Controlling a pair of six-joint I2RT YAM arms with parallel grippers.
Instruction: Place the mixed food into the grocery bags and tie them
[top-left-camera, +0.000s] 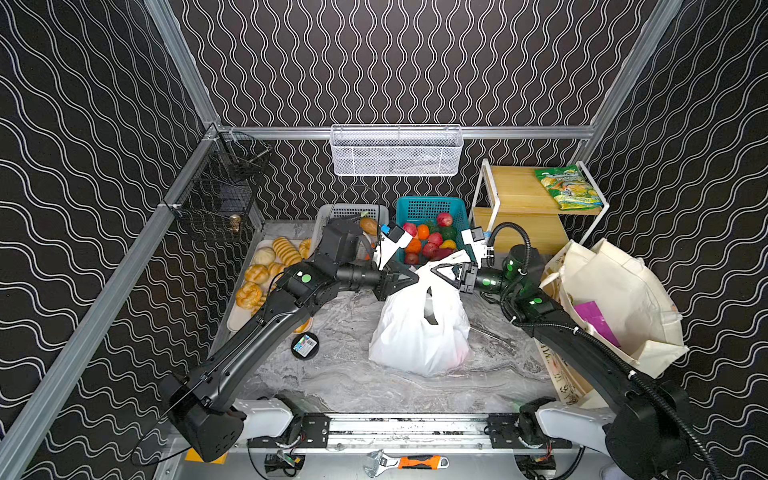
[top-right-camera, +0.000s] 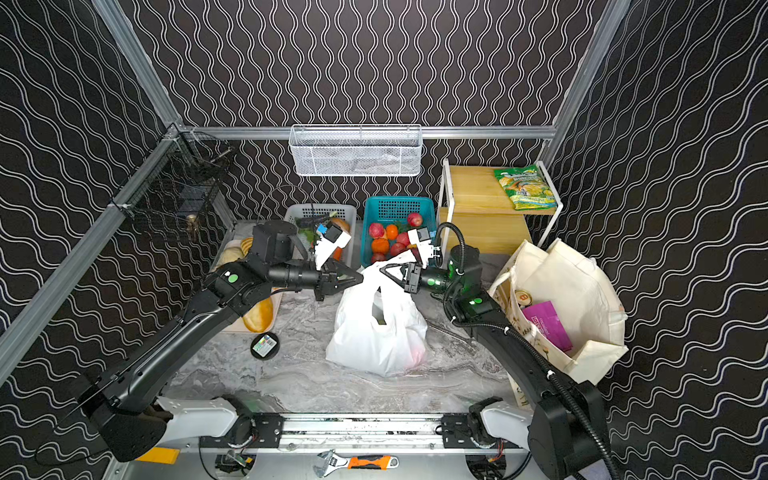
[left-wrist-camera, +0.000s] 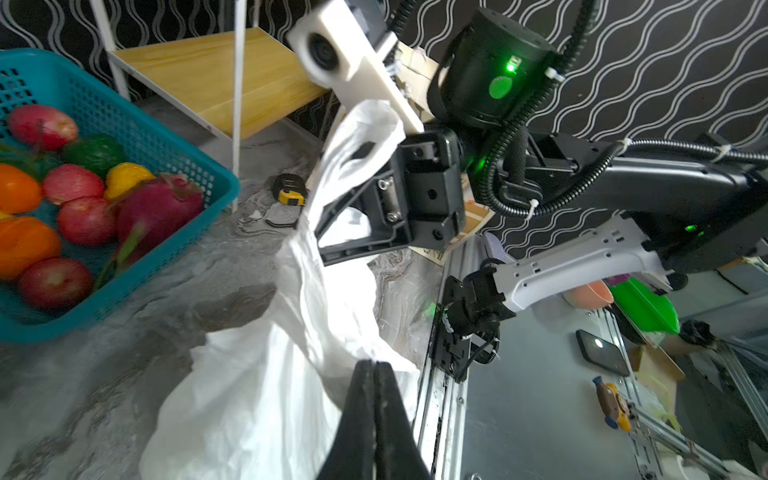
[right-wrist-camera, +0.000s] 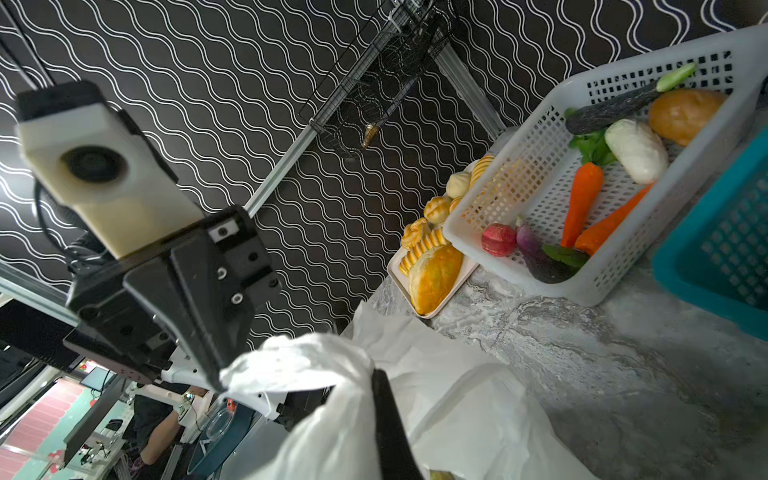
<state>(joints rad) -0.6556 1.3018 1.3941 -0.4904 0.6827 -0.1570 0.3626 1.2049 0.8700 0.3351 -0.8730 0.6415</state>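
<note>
Both pinched shut on the white plastic bag (top-left-camera: 417, 332), mid-desk: left gripper (top-left-camera: 410, 277) and right gripper (top-left-camera: 436, 272) each clamp 1 handle. Pull too hard and thin film could slip or tear. Left wrist view shows the loop handle (left-wrist-camera: 374, 124) draped over the right gripper; top views show the canvas tote (top-left-camera: 623, 282), desk's right edge.

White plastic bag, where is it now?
In both top views the white plastic bag sits mid-table in front of the teal basket, its handles pinched by the left hand and right hand.
</note>
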